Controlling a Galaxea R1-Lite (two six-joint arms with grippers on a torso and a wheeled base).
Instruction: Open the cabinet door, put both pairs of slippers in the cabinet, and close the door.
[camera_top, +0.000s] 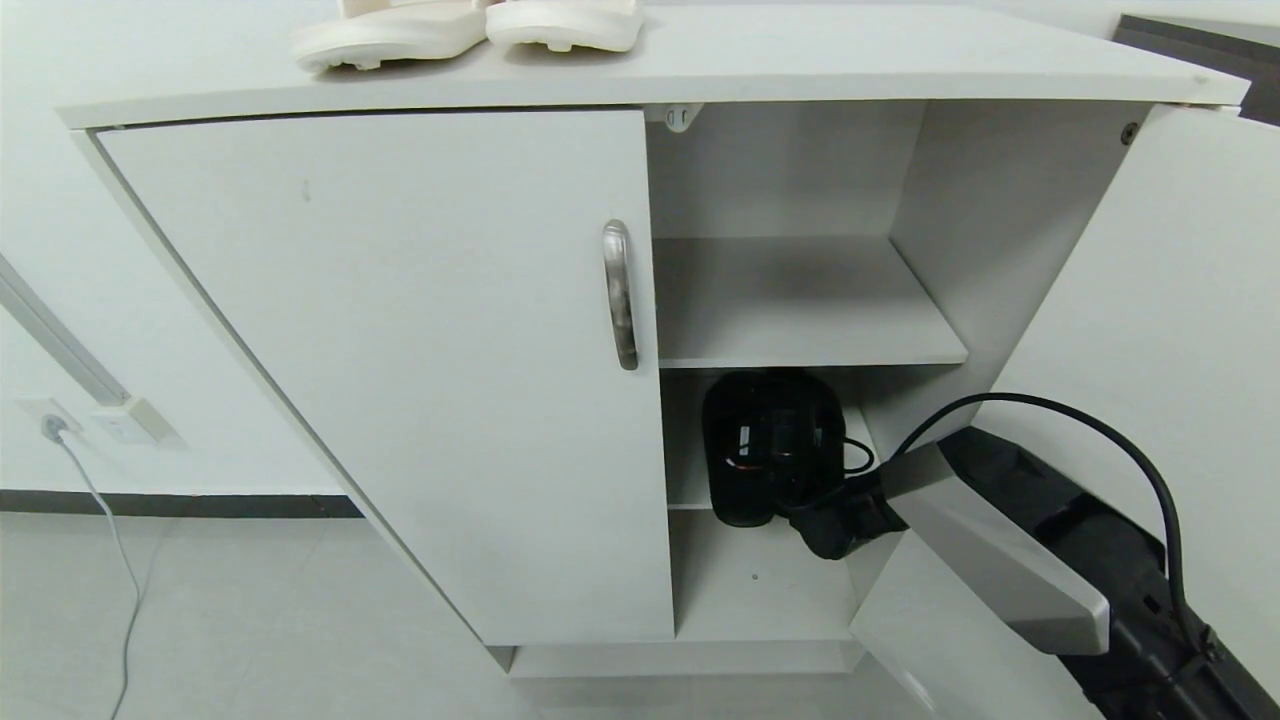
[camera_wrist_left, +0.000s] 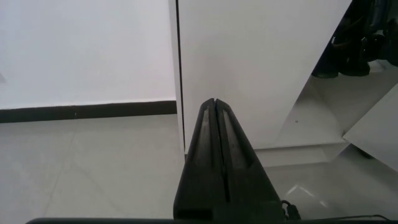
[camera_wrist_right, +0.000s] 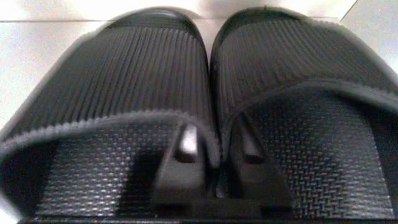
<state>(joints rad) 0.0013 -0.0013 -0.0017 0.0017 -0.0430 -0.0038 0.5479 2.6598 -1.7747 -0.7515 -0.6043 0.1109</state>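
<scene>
Here, the cabinet (camera_top: 900, 60) stands with its right door (camera_top: 1180, 330) swung open and its left door (camera_top: 400, 350) shut. The right gripper (camera_wrist_right: 214, 152) is opening on the black slippers (camera_top: 765, 445), letting go of the two inner strap edges. The pair lies flat in the compartment just below the upper shelf (camera_top: 800, 300). The white slippers (camera_top: 470, 30) lie side by side on the cabinet's top. The left gripper (camera_wrist_left: 214, 109) hangs low over the floor (camera_wrist_left: 93, 168), near the shut door, fingers pressed together on nothing.
</scene>
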